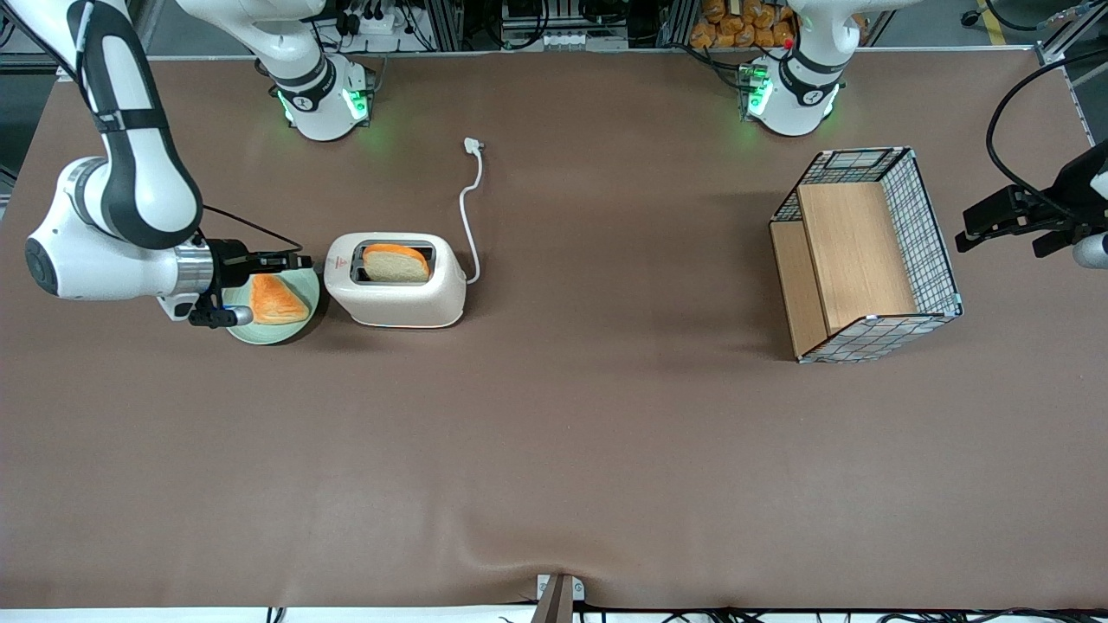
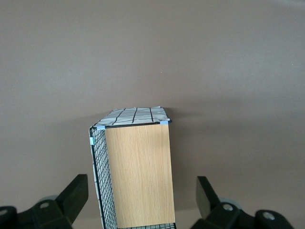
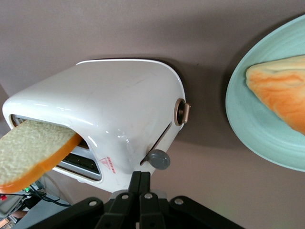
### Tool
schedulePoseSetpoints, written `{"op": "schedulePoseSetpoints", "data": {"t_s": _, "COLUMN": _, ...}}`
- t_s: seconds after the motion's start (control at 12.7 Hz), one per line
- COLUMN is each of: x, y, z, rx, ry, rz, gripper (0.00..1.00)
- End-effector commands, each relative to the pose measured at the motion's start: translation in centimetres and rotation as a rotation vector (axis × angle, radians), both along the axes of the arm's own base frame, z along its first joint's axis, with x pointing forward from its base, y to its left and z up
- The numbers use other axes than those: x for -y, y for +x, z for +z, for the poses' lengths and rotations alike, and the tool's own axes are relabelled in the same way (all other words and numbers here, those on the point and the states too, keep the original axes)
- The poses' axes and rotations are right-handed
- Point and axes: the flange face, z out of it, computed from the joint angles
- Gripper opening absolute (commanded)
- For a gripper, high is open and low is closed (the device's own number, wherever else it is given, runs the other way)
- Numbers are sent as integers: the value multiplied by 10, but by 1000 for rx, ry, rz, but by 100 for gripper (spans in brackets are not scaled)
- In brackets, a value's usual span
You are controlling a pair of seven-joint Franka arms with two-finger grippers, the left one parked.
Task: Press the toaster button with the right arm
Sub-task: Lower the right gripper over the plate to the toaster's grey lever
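The cream-white toaster [image 1: 407,298] [image 3: 114,105] stands on the brown table with a slice of bread [image 1: 396,262] [image 3: 33,150] upright in its slot. The toaster button [image 3: 158,159], a small grey lever tab, sticks out of the narrow end by the red logo [image 3: 109,164]. The right arm's gripper [image 1: 299,260] [image 3: 141,174] is shut, its fingertips pressed together with nothing between them. It hovers above the plate, close to that narrow end and just short of the tab. A round knob [image 3: 181,112] sits on the same end.
A pale green plate [image 1: 299,327] [image 3: 248,124] holding a bread wedge [image 1: 275,300] [image 3: 281,90] lies beside the toaster, under the gripper. The white cord [image 1: 470,199] trails away from the front camera. A wire-mesh basket with wooden boards [image 1: 866,255] [image 2: 138,171] stands toward the parked arm's end.
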Motion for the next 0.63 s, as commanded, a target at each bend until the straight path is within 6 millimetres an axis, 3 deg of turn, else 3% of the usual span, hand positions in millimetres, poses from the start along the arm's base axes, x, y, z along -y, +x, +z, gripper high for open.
{"op": "schedulePoseSetpoints", "data": {"t_s": 0.0, "x": 8, "y": -7, "z": -9, "rx": 20, "ry": 73, "rz": -13, "gripper": 0}}
{"op": "schedulePoseSetpoints", "data": {"t_s": 0.55, "x": 12, "y": -16, "z": -27, "rx": 40, "ry": 120, "rz": 1, "gripper": 0}}
